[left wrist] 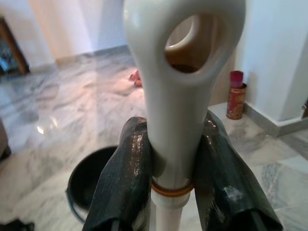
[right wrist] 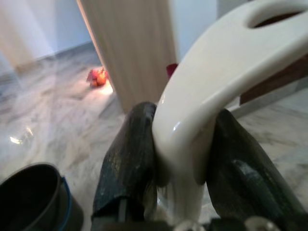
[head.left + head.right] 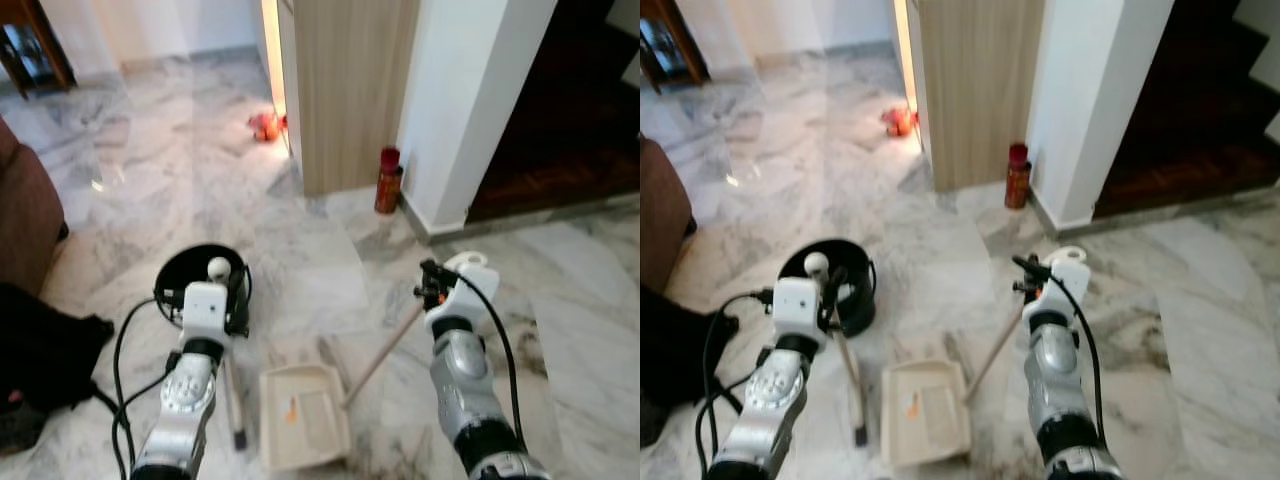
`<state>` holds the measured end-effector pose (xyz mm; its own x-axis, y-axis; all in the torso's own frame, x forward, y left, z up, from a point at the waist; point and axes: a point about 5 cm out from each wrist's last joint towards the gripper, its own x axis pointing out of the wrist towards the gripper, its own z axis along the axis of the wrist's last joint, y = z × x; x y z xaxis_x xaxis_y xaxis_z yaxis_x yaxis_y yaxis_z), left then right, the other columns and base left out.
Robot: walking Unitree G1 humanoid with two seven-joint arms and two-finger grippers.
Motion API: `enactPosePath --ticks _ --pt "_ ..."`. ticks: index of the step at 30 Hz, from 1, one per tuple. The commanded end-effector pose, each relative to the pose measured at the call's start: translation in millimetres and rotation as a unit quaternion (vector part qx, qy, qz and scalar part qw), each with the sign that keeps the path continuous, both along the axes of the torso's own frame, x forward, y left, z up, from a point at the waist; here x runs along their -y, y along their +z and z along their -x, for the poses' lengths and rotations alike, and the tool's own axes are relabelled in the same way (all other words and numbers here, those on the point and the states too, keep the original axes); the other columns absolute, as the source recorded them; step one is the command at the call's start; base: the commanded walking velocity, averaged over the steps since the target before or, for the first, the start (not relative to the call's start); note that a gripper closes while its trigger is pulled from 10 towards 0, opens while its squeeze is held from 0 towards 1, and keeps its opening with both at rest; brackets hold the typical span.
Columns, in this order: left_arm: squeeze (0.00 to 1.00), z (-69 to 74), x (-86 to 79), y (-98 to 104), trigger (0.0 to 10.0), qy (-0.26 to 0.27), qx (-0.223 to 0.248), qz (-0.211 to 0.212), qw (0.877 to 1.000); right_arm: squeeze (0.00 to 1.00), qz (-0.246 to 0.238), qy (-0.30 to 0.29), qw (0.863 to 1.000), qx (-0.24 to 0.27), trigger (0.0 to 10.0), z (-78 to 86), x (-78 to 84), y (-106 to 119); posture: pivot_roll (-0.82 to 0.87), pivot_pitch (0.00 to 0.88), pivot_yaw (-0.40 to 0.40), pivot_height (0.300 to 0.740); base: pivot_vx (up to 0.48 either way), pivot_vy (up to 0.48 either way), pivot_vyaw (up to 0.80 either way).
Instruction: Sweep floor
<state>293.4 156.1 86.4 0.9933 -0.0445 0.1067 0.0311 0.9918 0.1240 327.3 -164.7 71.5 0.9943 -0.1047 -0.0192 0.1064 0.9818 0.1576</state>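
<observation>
Black fingers (image 1: 126, 178) of the left gripper (image 1: 173, 168) are closed tight on the cream broom handle (image 1: 178, 72), just under its looped end; the stick runs down to the marble floor (image 3: 330, 270) at lower centre. The right gripper (image 2: 180, 159) is likewise clamped on the curved cream dustpan handle (image 2: 216, 67). Its pole slants down to the beige dustpan (image 3: 305, 415), lying flat at bottom centre with an orange scrap inside. A black bucket (image 3: 855, 295) stands at left of centre, behind the left arm.
</observation>
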Motion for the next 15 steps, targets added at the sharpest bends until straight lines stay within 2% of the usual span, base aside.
enactPosePath --ticks 1,15 --pt "0.00 -0.9 -9.2 7.1 10.0 0.012 0.016 -0.010 1.000 0.00 -0.005 0.013 1.000 0.024 10.0 -5.4 -9.5 11.0 0.13 0.031 0.010 0.740 0.000 0.334 0.00" --pt "0.00 -0.9 -10.0 7.5 10.0 0.014 0.016 -0.011 1.000 0.00 -0.003 0.014 1.000 0.026 10.0 -6.4 -9.3 12.3 0.14 0.042 0.007 0.740 0.000 0.333 0.00"
